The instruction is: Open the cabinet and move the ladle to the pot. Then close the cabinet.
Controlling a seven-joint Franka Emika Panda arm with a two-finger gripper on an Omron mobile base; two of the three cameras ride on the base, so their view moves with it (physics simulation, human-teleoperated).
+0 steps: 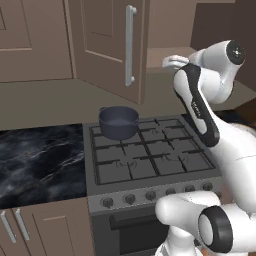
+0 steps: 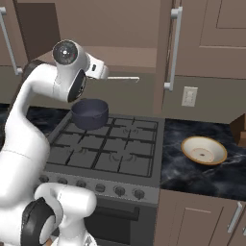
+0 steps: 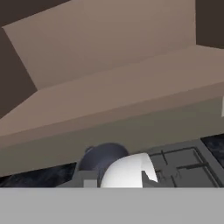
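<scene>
Both doors of the taupe-brown wall cabinet stand swung open, leaving its shelf reachable. The two-finger gripper, fingers pinched narrow on the slim silvery-white ladle, holds it level just outside the shelf. The round dark blue-grey pot waits on the back left burner, below and slightly aside, likely for the drop.

no readable text, labels or numbers on anything.

Glossy white rounded arm links with black joint bands and dark round end caps.
</scene>
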